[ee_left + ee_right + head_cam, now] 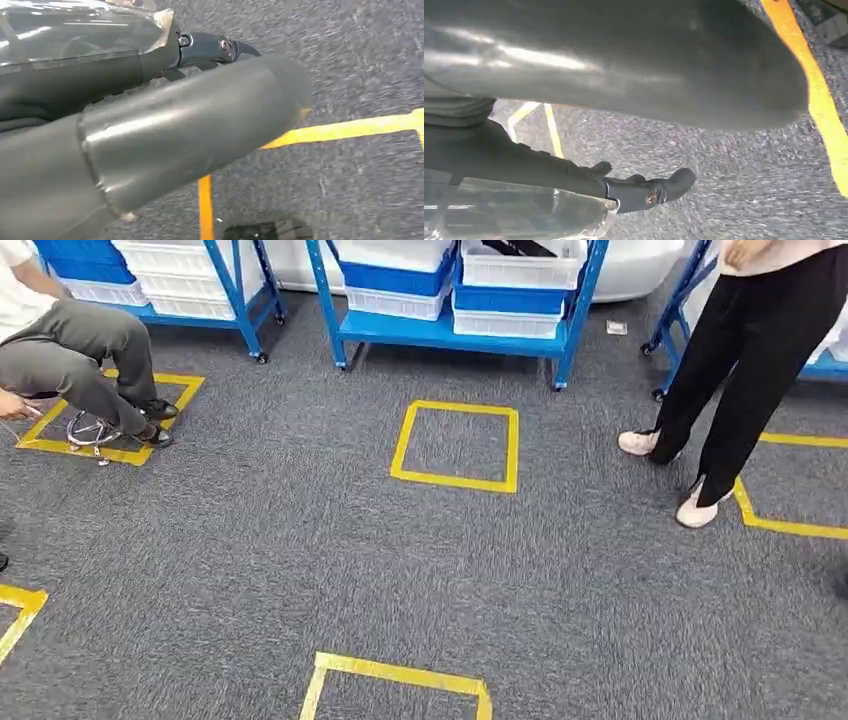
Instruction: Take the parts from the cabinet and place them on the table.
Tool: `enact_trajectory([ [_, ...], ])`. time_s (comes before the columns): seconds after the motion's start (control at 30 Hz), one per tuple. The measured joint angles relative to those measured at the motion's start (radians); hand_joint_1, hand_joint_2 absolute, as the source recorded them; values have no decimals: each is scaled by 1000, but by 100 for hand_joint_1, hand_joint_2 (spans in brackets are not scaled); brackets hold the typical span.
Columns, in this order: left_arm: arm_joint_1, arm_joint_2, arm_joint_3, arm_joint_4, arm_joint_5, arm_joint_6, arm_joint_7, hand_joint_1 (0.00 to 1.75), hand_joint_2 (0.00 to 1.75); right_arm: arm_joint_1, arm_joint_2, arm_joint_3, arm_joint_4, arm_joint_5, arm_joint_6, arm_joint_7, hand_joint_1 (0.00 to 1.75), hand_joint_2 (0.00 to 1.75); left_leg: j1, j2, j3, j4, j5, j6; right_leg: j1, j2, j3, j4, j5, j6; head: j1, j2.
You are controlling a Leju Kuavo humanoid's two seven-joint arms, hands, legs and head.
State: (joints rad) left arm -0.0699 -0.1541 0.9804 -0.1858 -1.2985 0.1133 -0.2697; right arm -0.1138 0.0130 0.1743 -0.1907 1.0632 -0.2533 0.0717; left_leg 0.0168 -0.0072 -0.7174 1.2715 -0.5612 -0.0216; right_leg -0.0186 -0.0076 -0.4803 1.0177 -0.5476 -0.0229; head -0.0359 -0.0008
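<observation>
Grey carpet [300, 560] ahead of me, w/ yellow tape squares [456, 445] marked on it. Blue shelving [455, 332] at the far side holds blue & white bins [400, 280], one w/ dark items inside, too small to tell if they're the parts. Seated person [70, 350] on my left, standing person [740, 350] in black trousers on my right. My left hand [165, 130] hangs over carpet near a yellow tape line [350, 127]: fingers straight & apart, nothing in it. My right hand [624, 100] is the same, thumb & dark finger [649, 192] extended, empty, over carpet by tape [819, 95].
</observation>
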Motion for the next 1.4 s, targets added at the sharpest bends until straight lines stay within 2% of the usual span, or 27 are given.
enact_trajectory([
  [0.07,4,0,0,0,0,0,2,0,0,6,0,-3,0,0,2,0,0,0,-1,0,-83,74,20,6,5,1,20,0,-20,-1,1,0],
  [0.1,5,1,0,0,0,0,3,0,0,8,0,-3,0,1,3,0,0,0,-5,0,-89,34,76,15,8,1,36,0,-34,-1,0,0],
  [0.17,5,2,0,0,0,0,3,0,0,9,2,-4,1,2,4,0,0,0,-19,1,-46,-132,207,47,15,1,69,-6,-60,-1,0,0],
  [0.2,6,4,-1,0,0,1,3,0,0,11,6,-4,1,4,4,0,0,0,-35,4,-23,-216,254,76,12,1,81,-19,-74,-2,1,0],
  [0.23,6,11,-2,0,0,2,3,0,0,10,16,-4,3,4,6,0,0,0,-40,13,-8,-207,222,91,26,-6,95,-28,-83,5,18,0],
  [0.3,4,10,-4,-1,0,3,3,0,0,5,15,-5,3,5,6,1,0,0,-47,9,12,-235,198,105,15,-5,130,-63,-83,16,12,0],
  [0.37,4,12,-3,-1,3,5,5,0,0,1,19,-5,3,8,7,1,0,0,-51,-2,66,-279,185,118,24,-9,153,-40,-42,65,13,0],
  [0.4,2,12,-3,-1,11,5,20,0,0,-2,17,-5,3,15,13,-2,0,0,-42,0,97,-303,183,112,15,-7,118,23,-31,69,8,0],
  [0.47,-14,19,-2,-2,19,-2,46,0,0,-9,18,-5,3,23,30,-6,0,0,-37,-5,132,-326,168,120,17,2,9,185,-28,58,10,0],
  [0.57,-28,20,-2,-2,20,-8,57,0,0,-14,16,-5,3,25,38,-6,0,0,-25,-19,184,-329,121,95,8,4,-105,237,-160,40,10,0],
  [0.6,-28,20,-2,-2,20,-8,58,0,0,-11,15,-5,3,25,38,-6,0,0,-20,-24,205,-329,105,85,0,4,-121,210,-181,47,11,0],
  [0.63,-28,20,-2,-2,20,-7,59,0,0,-8,14,-5,3,25,38,-6,0,0,-15,-28,227,-328,87,76,-9,4,-128,160,-167,60,10,0],
  [0.67,-28,21,-2,-2,20,-7,61,0,0,-6,14,-5,3,25,38,-7,0,0,-8,-31,247,-326,70,67,-20,4,-127,96,-119,85,11,0],
  [0.7,-28,21,-2,-2,20,-7,61,0,0,-1,14,-5,5,25,38,-7,0,0,-5,-31,265,-319,49,57,-33,0,-130,27,-14,130,13,0],
  [0.73,-25,28,-2,-2,20,-6,62,0,0,6,18,-5,11,25,38,-7,0,0,-12,-33,279,-307,26,46,-31,-13,-128,9,93,153,20,0],
  [0.77,-26,27,-2,-2,20,-6,62,0,0,-4,17,-5,11,25,38,-7,0,0,-11,-31,276,-304,9,40,-19,-12,-112,19,73,104,21,0],
  [0.8,-28,27,-1,-2,21,-6,63,0,0,-4,17,-5,11,25,38,-7,0,0,-9,-27,279,-304,-3,32,-18,-4,-108,20,75,80,9,0],
  [0.87,-37,27,-2,-2,21,-6,61,0,0,-9,16,-5,11,25,37,-7,0,0,-4,-25,286,-280,5,26,-19,-1,-90,21,61,51,9,0],
  [0.97,-43,26,-3,-2,21,-5,60,0,0,-13,14,-5,10,25,35,-8,0,0,3,-3,164,-87,22,13,-19,1,-50,3,39,19,1,0],
  [1.03,-42,27,-2,-2,21,-5,60,0,0,-14,14,-5,10,24,35,-8,0,0,3,-1,56,24,-44,6,-16,4,-19,-4,14,18,0,0],
  [1.1,-41,27,-2,-2,21,-5,61,0,0,-11,13,-5,11,22,35,-8,0,0,3,-1,-4,19,-89,8,-15,9,16,-6,-13,19,0,0],
  [1.17,-40,27,-2,-2,21,-2,62,0,0,-11,14,-5,11,22,35,-8,0,0,-1,-1,-12,-83,-25,24,-12,11,57,-9,-44,20,1,0],
  [1.2,-36,28,-2,-2,21,-2,62,0,0,-11,15,-5,11,22,35,-8,0,0,-9,1,-9,-157,68,42,-10,10,72,-13,-60,22,-1,0],
  [1.23,-30,32,-2,-2,21,-2,62,0,0,-2,18,-5,12,22,35,-7,0,0,-21,4,-13,-222,200,64,-13,12,86,-19,-73,23,1,0],
  [1.33,-27,33,0,-2,24,-1,62,0,0,-12,19,-5,12,23,40,-6,0,0,-31,-2,10,-231,190,74,1,14,134,-44,-83,48,-5,0],
  [1.37,-29,33,0,-2,24,-1,62,0,0,-11,20,-5,12,24,40,-6,0,0,-34,2,23,-241,185,79,-1,13,134,-52,-68,70,-6,0],
  [1.4,-30,32,0,-2,24,0,62,0,0,-16,19,-5,12,25,40,-6,0,0,-24,-5,50,-264,188,85,4,11,124,-35,-68,75,-5,0],
])
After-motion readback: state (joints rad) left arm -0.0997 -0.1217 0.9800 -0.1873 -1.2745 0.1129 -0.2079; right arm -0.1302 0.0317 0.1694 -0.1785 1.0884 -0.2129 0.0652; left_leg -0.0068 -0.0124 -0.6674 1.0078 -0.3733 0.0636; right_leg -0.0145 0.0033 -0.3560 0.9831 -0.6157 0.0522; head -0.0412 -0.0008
